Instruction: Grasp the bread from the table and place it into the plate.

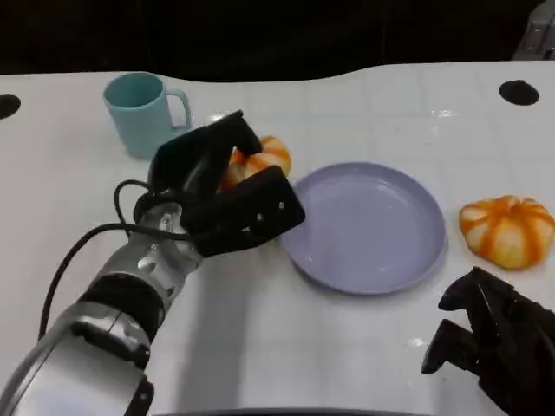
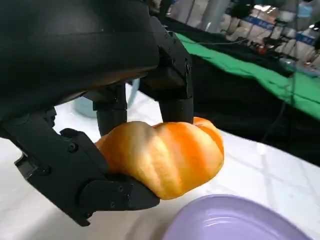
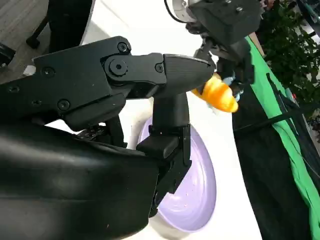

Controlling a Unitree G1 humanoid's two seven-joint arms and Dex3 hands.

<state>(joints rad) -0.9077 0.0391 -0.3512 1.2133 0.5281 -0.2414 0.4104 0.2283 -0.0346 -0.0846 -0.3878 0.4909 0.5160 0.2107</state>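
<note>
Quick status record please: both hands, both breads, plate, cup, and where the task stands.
left hand: grips a bread between its fingers, beside the plate's rim
right hand: low at the near right of the table, holds nothing, fingers curled
second bread: on the table, right of the plate, untouched
plate: purple, nothing on it
cup: teal, upright, behind the left hand
task: bread grasped, not yet in the plate

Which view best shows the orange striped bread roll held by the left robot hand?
The left wrist view: the orange striped bread roll shows close and mostly unhidden. The head view has fingers covering it; the right wrist view shows a distant part.
</note>
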